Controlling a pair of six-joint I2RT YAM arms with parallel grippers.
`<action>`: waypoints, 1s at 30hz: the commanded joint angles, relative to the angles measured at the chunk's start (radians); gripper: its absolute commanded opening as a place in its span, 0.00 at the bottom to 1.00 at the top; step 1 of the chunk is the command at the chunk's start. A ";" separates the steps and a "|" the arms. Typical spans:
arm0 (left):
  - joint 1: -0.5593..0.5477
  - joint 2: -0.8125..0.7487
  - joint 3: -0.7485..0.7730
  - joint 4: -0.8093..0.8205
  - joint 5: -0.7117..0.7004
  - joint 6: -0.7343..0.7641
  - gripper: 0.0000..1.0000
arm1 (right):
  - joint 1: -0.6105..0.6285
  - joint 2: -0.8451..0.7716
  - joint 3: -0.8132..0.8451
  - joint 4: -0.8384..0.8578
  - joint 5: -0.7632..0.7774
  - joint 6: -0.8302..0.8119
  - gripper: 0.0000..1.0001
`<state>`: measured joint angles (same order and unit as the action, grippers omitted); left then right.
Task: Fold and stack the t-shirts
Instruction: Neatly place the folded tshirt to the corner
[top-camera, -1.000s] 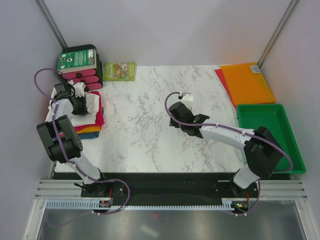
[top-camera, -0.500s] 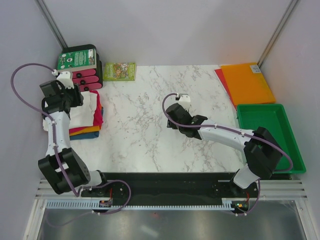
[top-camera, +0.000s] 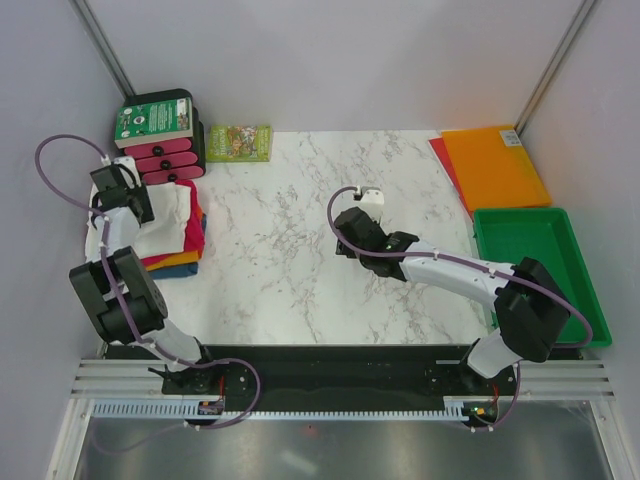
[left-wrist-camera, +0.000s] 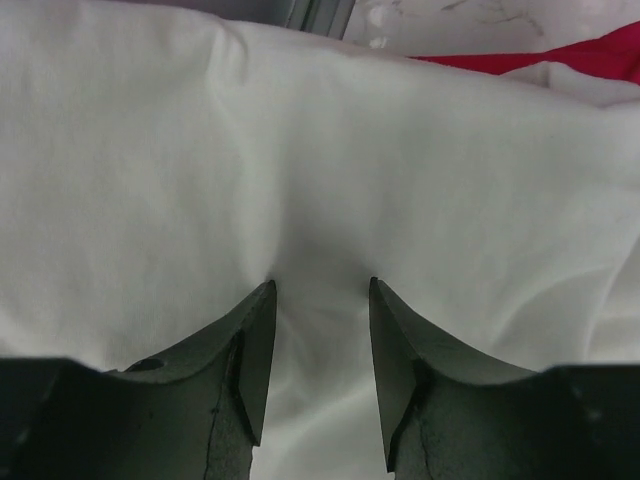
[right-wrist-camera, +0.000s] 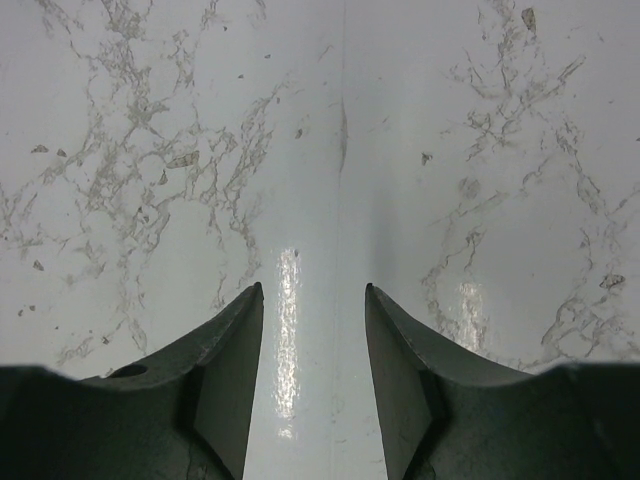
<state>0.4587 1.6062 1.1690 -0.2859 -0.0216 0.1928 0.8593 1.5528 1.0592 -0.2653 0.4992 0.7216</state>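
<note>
The t-shirts form a pile at the table's left edge: a wrinkly white one (top-camera: 165, 215) on top, with magenta (top-camera: 197, 235), orange (top-camera: 175, 260) and blue (top-camera: 188, 271) edges showing below. My left gripper (top-camera: 128, 208) is over the pile's back-left part. In the left wrist view it (left-wrist-camera: 321, 285) stands open, its fingertips (left-wrist-camera: 262, 300) just above the white cloth (left-wrist-camera: 320, 150), and a magenta strip (left-wrist-camera: 590, 55) shows beyond. My right gripper (top-camera: 343, 245) hovers open over bare marble mid-table, with nothing between its fingers (right-wrist-camera: 312, 288).
A black holder with pink items and a green box (top-camera: 155, 135) stands just behind the pile, and a green booklet (top-camera: 238, 142) lies beside it. A flat orange sheet (top-camera: 495, 165) lies at the back right. A green tray (top-camera: 540, 270) sits at the right edge. Walls close in on both sides.
My left gripper went from shut to open, lifted toward the back-left, then came back down toward the white shirt. The right arm only shifted slightly.
</note>
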 joint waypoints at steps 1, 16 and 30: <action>0.012 0.084 0.072 0.030 -0.121 -0.043 0.49 | 0.001 -0.016 -0.019 0.003 0.024 0.004 0.53; 0.015 -0.121 0.000 0.024 0.260 -0.039 0.50 | 0.004 -0.014 -0.002 -0.003 0.013 0.009 0.53; -0.247 -0.457 0.012 -0.205 0.315 -0.153 0.89 | 0.023 -0.013 0.074 -0.051 0.044 -0.001 0.54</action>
<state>0.3012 1.1816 1.1748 -0.3813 0.3279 0.1192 0.8742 1.5528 1.0748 -0.2981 0.5003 0.7216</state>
